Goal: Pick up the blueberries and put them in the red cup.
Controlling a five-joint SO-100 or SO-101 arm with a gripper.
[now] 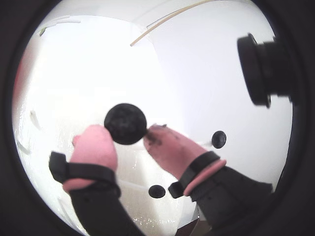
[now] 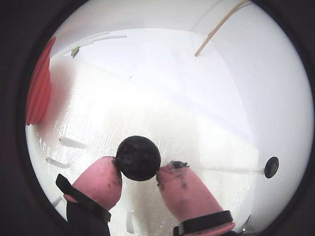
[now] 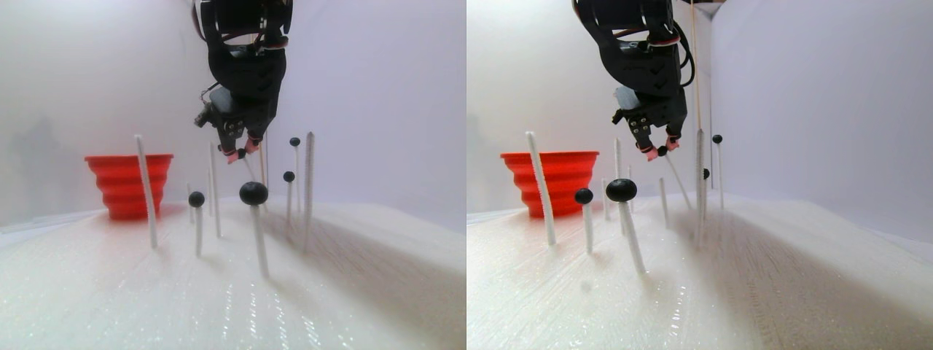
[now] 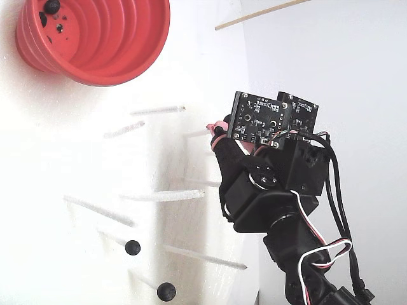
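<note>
My gripper (image 1: 127, 133) has pink fingertips and is shut on one blueberry (image 1: 125, 123), a matte black ball; it also shows in the other wrist view (image 2: 138, 158). In the stereo pair view the gripper (image 3: 241, 153) holds it still on the top of its leaning white stick, right of the red cup (image 3: 129, 182). The ribbed red cup stands at the upper left in the fixed view (image 4: 102, 38), with one black ball (image 4: 52, 6) inside. Other blueberries sit on stick tops (image 3: 254, 193) (image 3: 196, 198) (image 3: 294, 141). Two show below the fingers in a wrist view (image 1: 218, 139) (image 1: 156, 191).
Several thin white sticks (image 3: 146, 189) (image 3: 309, 182) stand upright from the white foam base (image 3: 219, 306) around the gripper. A thin wooden rod (image 4: 261, 14) leans at the back. White walls close in the scene. The arm's black body (image 4: 273, 190) hangs over the sticks.
</note>
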